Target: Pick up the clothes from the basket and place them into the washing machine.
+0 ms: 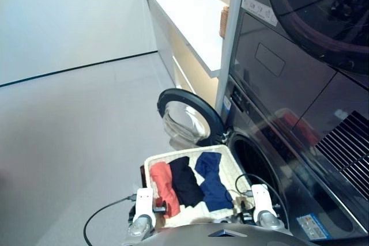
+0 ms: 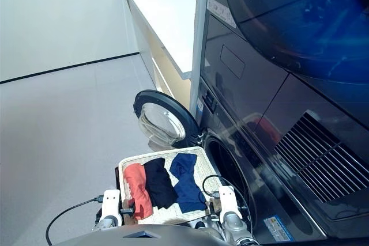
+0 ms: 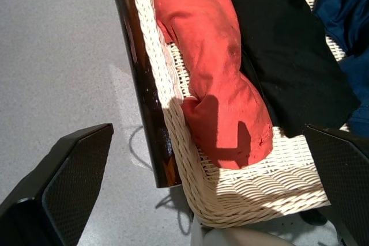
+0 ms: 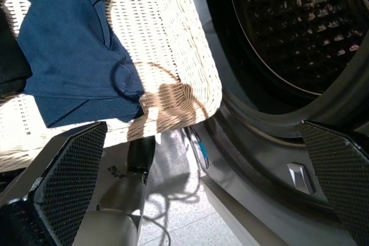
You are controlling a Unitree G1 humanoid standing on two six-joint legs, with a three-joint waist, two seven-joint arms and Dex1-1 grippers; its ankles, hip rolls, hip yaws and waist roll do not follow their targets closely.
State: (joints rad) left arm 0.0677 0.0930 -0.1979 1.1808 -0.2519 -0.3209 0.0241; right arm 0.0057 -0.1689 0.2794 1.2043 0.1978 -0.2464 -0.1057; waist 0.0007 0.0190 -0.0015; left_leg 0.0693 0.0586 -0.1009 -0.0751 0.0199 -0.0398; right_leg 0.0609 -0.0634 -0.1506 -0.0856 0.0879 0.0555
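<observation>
I read this as the very start of the job: nothing has been lifted yet. The washing machine [image 1: 271, 165] stands on my right with its one round door [image 1: 187, 116] swung fully open toward the floor side and the drum hole [image 4: 294, 27] dark and bare as far as I can see into it. Just in front of it, touching distance from the opening, sits one basket [image 1: 233, 168], and all three clothes lie inside it side by side: one orange-red garment [image 3: 216, 79] nearest my left arm, one black garment [image 1: 185, 181] in the middle, one navy blue garment [image 4: 69, 56] nearest the drum. My left hand [image 3: 213, 200] hangs over the basket's near corner above the orange-red piece, fingers spread wide, gripping nothing. My right hand [image 4: 202, 194] hovers between the basket edge and the drum rim, also spread and bare. I judge the next move is to lower one hand onto a garment and pinch it.
</observation>
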